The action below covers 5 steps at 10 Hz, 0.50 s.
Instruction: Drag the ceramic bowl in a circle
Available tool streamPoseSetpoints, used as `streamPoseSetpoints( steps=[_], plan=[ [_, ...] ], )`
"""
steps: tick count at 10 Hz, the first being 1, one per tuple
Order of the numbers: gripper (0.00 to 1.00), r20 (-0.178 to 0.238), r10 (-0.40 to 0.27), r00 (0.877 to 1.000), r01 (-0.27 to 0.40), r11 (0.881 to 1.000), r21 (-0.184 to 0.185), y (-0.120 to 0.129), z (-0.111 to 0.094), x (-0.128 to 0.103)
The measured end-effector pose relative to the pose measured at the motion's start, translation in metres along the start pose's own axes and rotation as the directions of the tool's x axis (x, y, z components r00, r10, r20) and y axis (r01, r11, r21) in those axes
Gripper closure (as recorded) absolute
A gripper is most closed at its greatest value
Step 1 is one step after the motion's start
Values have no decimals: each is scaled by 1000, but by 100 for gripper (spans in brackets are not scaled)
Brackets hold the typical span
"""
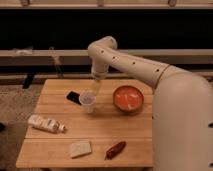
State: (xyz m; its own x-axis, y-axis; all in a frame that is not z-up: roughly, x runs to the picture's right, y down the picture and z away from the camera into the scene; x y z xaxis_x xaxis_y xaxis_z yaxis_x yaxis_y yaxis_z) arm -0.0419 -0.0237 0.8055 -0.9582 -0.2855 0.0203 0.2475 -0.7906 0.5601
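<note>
The ceramic bowl (128, 99) is round, shallow and orange-red with pale streaks inside. It sits on the right part of the wooden table (60, 134). My gripper (95, 89) hangs from the white arm over the table's back middle, just above the small translucent plastic cup (87, 101). It is well left of the bowl, apart from it.
A black flat object (74, 97) lies left of the cup. A white bottle (44, 123) lies on its side at the left edge. A pale sponge-like block (80, 148) and a red chili-shaped item (116, 149) lie near the front. A dark wall and rail stand behind.
</note>
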Motion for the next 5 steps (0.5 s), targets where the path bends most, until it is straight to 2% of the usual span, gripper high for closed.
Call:
streamPoseSetpoints(
  steps=[4, 5],
  plan=[
    [20, 0, 0, 1000, 0, 1000, 1, 1, 1, 0],
    [20, 17, 1, 1000, -1, 1000, 8, 2, 3, -3]
  ],
)
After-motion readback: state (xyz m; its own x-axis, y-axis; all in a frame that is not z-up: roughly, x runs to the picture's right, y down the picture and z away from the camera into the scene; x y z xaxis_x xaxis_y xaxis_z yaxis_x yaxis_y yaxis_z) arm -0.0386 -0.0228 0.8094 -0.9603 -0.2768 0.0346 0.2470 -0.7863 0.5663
